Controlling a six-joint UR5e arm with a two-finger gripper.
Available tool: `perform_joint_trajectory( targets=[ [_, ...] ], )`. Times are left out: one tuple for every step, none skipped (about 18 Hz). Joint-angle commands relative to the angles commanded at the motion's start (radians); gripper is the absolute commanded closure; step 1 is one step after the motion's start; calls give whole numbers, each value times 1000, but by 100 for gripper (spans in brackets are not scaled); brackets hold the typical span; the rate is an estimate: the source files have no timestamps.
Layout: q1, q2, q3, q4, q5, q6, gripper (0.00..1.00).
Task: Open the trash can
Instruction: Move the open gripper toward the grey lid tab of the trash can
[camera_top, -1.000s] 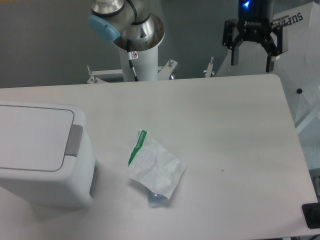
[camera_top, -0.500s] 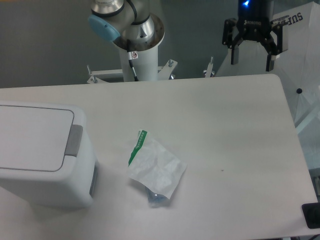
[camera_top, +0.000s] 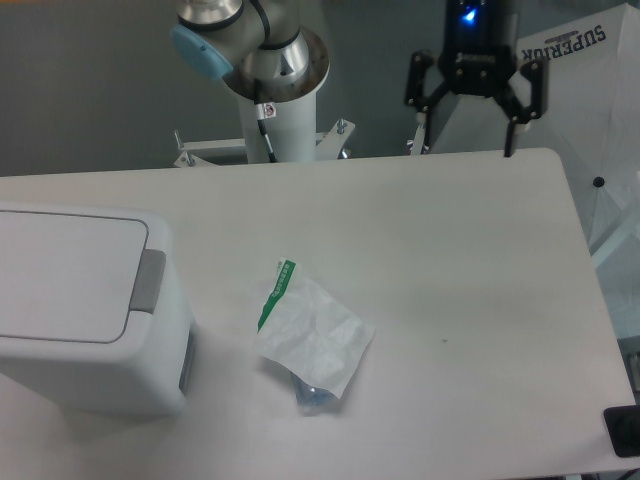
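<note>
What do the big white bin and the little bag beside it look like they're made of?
The boxy white trash can with a flat lid looks like moulded plastic: smooth, matte, rounded corners, with a grey push tab. The small white bag with a green strip looks like thin plastic film, judging by its creases and faint sheen.

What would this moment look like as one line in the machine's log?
pincer: open, empty, above table's far edge | trash can: lid shut, untouched | plastic bag: mid-table | step: approach under way
</note>
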Motion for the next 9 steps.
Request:
perform_joint_trajectory(
  targets=[
    [-23,-2,0,15,0,-60,0],
    [-45,-6,2,31,0,-118,0],
    [-72,-8,2,38,3,-175,0],
    [-94,-9,2,45,3,-223,0],
    [-117,-15,2,49,3,-255,0],
    [-138,-17,2,54,3,-280,0],
    [-155,-21,2,57,3,-304,0],
    [-170,-21,2,58,3,-327,0],
    [-184,-21,2,58,2,-349,0]
  ],
)
